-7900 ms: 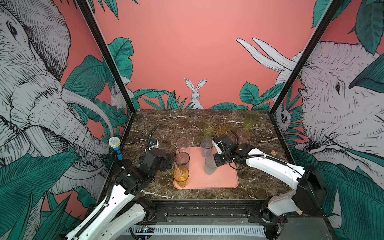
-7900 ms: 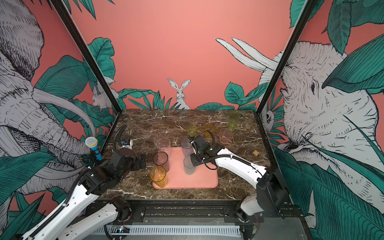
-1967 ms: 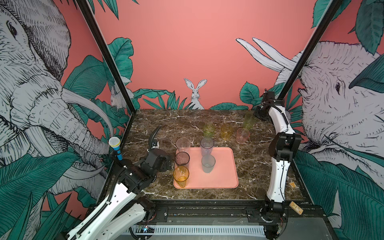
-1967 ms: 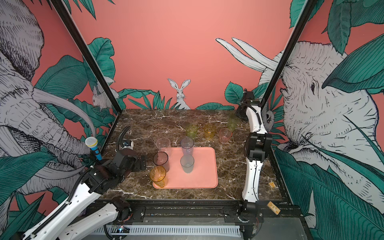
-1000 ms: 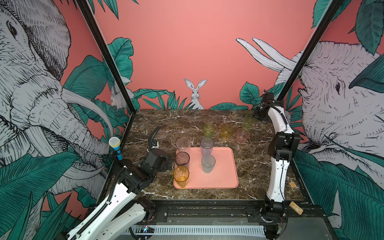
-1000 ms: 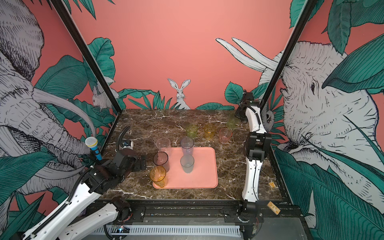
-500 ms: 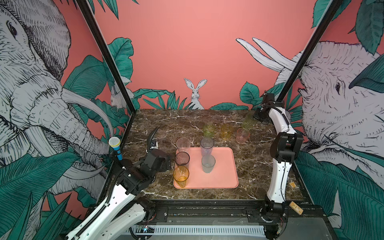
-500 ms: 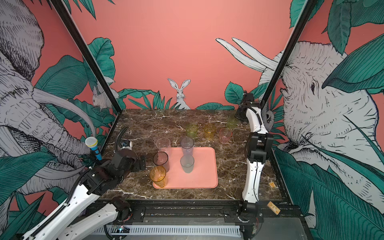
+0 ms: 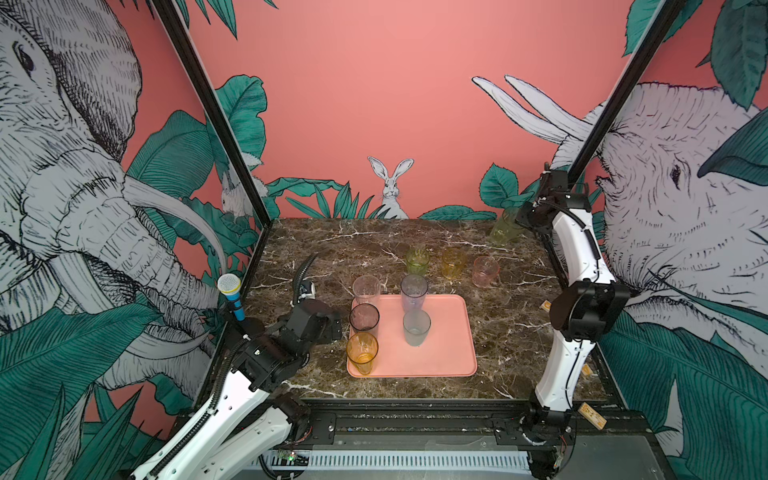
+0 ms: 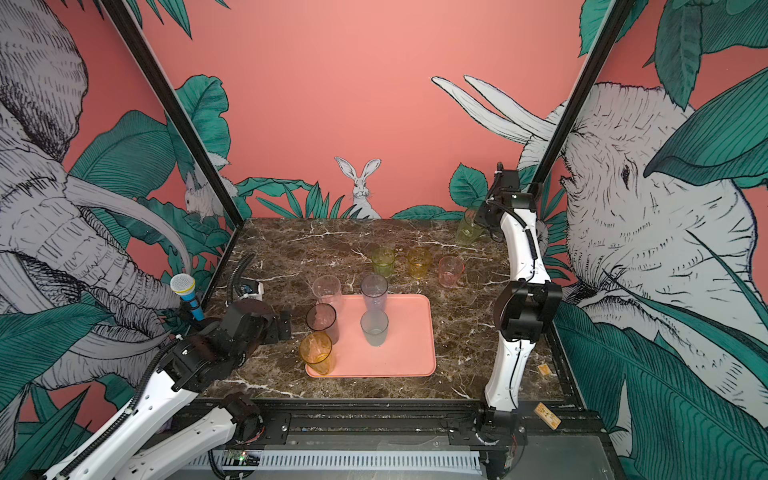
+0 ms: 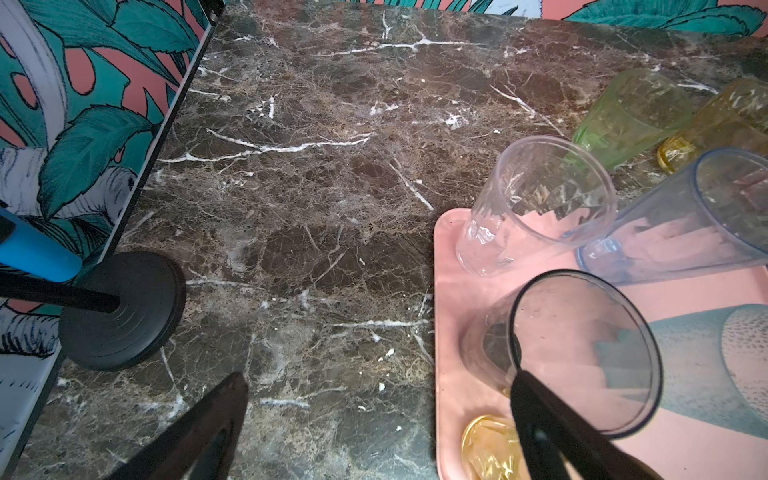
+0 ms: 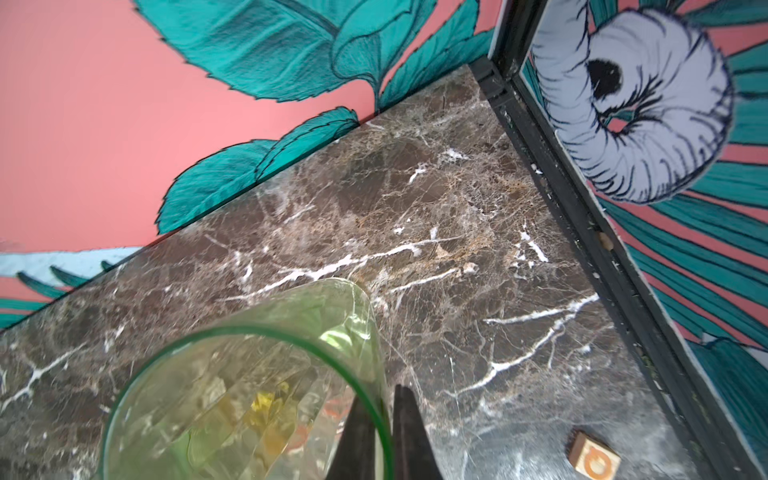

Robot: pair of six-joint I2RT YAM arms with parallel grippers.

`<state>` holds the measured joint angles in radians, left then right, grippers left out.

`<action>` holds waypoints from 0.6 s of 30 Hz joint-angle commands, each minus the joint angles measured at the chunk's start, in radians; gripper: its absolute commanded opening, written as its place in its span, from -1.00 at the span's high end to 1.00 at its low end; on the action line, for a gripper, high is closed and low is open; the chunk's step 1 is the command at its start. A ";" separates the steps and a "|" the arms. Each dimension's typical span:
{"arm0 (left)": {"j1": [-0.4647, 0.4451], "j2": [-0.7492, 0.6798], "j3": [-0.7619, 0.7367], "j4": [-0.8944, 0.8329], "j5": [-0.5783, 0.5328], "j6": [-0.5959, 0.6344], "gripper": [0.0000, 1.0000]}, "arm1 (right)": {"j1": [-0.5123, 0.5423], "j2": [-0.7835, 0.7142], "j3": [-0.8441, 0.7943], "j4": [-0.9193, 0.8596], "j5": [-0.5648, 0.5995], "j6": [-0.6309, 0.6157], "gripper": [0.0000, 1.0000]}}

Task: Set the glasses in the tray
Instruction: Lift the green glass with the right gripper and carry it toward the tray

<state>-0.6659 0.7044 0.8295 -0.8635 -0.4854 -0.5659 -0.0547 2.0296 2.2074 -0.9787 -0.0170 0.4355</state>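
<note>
So the right gripper (image 12: 384, 432) is pinched shut on the rim of the tall yellow-green tumbler (image 9: 503, 226), one finger inside and one outside, way off in the far right corner of the marble table (image 9: 316, 249). The left gripper (image 11: 374, 432) is wide open and holding nothing, just beside the salmon-pink tray (image 9: 446, 332), where five tumblers stand already. Three short ones, green (image 9: 417, 261), amber (image 9: 454, 262) and pink (image 9: 485, 271), sit on the marble behind it.

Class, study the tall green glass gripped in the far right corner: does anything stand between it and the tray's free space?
Three short glasses, green, amber and pink, stand on the marble between the tall green glass and the tray.
</note>
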 commanded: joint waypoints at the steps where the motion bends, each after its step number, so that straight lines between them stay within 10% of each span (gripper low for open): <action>1: 0.003 -0.012 -0.002 -0.015 -0.002 -0.019 -0.98 | 0.033 -0.073 0.034 -0.063 0.016 -0.030 1.00; 18: 0.003 -0.028 0.031 -0.034 -0.035 0.004 -0.99 | 0.269 -0.335 -0.208 -0.127 0.032 -0.075 1.00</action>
<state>-0.6659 0.6891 0.8352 -0.8738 -0.4988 -0.5644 0.1974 1.7542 2.0373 -1.0889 -0.0158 0.3878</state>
